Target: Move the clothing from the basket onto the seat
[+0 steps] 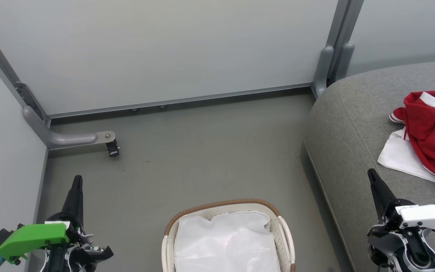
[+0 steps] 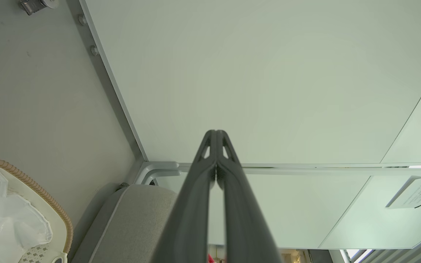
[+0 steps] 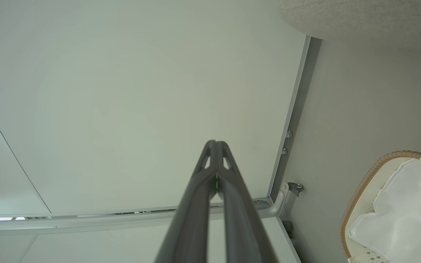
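Observation:
The red clothing (image 1: pixel 431 130) with white trim lies bunched on the grey seat (image 1: pixel 357 113) at the right edge of the head view. The white basket (image 1: pixel 225 211) with its brown rim stands on the floor at the bottom centre, holding just its white liner (image 1: pixel 227 241). My left gripper (image 1: pixel 77 180) is shut and empty at the lower left, apart from the basket. My right gripper (image 1: pixel 372 174) is shut and empty at the lower right, over the seat's front edge. In the wrist views both fingertip pairs (image 2: pixel 216 133) (image 3: pixel 216 143) touch, with the basket (image 2: pixel 31 184) (image 3: pixel 371 175) at the side.
Pale partition panels (image 1: pixel 172 49) close off the back and left. A grey panel foot with a black caster (image 1: pixel 112 149) juts onto the floor at the left, and a grey post (image 1: pixel 325 68) stands beside the seat's back corner. Bare floor (image 1: pixel 202 158) lies between basket and wall.

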